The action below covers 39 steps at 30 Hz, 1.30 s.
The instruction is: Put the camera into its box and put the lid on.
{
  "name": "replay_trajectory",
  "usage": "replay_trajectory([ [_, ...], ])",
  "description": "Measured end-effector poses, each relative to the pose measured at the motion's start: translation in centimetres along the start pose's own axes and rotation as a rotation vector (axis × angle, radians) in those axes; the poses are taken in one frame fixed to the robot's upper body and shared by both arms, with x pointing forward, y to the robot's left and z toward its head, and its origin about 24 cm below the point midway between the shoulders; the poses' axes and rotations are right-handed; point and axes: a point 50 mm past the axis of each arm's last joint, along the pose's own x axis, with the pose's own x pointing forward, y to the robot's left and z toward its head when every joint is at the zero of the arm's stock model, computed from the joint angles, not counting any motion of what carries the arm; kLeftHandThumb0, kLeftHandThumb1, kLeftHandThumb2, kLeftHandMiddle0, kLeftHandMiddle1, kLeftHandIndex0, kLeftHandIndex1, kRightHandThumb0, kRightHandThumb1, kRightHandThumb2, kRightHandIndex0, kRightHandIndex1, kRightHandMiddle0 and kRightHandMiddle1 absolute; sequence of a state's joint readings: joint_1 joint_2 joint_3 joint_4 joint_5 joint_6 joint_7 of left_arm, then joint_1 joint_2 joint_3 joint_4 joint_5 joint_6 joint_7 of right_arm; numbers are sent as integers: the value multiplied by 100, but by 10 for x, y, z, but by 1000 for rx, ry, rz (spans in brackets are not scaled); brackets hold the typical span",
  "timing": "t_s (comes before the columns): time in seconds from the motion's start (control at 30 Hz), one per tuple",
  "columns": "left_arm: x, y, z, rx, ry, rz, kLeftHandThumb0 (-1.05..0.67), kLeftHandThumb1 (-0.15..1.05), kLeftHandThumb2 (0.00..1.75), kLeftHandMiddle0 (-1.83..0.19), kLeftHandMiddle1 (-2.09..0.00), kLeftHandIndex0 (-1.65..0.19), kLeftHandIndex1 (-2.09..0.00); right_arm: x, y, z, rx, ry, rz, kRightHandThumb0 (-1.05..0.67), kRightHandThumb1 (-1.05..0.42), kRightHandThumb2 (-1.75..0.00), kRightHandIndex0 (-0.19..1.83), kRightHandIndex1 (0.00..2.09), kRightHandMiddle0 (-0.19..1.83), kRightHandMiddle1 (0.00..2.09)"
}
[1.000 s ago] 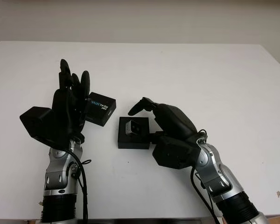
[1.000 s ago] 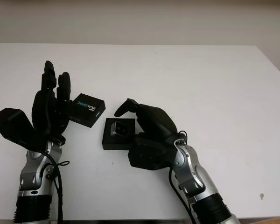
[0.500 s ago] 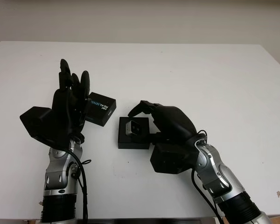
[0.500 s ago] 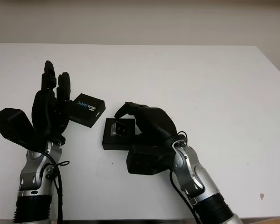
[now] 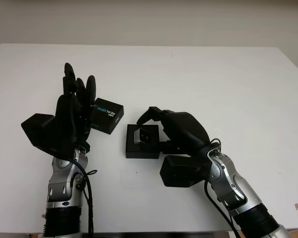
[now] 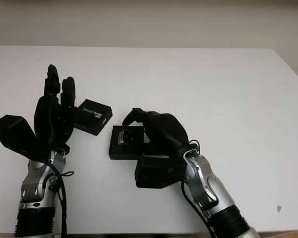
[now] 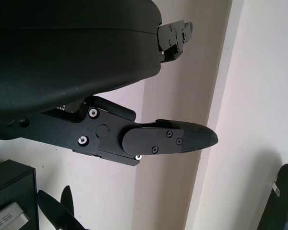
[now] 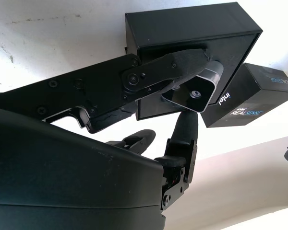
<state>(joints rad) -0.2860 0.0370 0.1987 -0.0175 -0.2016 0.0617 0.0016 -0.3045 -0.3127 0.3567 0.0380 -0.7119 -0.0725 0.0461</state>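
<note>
A small silver camera [image 5: 141,135] sits in the open black box [image 5: 142,148] at the middle of the white table [image 5: 213,79]. My right hand [image 5: 156,124] reaches over the box from its right side. In the right wrist view, one of its fingers [image 8: 168,69] lies against one side of the camera [image 8: 194,91] and another against the opposite side, so the hand is shut on it. The black lid [image 5: 108,115], printed REALSENSE, lies just left of the box. My left hand [image 5: 75,99] is open and raised beside the lid's left edge.
Wide bare tabletop stretches behind and to the right of the box. The table's front edge runs just below both forearms. A small dark speck [image 5: 295,206] marks the table near the front right corner.
My right hand has turned slightly, its fingers curling in closer around the camera. The camera, box, lid and left hand have stayed in place.
</note>
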Motion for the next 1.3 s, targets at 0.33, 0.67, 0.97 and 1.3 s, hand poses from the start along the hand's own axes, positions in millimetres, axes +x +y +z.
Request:
replay_trajectory([
  [0.33,-1,0,-1,2,3,2,-63,105,35,19,-1,19,0,0,0,-1,-5,-3,6,-46,-91,-5,46,30,52,149],
  [0.67,-1,1,-1,0,3,6,-64,105,33,19,-2,19,-1,0,2,-2,-18,-15,13,-44,-90,-5,50,41,58,158],
  [0.97,-1,1,-1,2,3,11,-64,105,34,19,-3,19,-2,-1,5,-6,13,-39,-10,-41,-91,-6,33,86,58,208],
  [1.3,-1,1,-1,-6,3,11,-65,105,31,19,-2,19,-2,-2,9,-9,22,-59,-38,-36,-97,-6,29,106,59,209],
])
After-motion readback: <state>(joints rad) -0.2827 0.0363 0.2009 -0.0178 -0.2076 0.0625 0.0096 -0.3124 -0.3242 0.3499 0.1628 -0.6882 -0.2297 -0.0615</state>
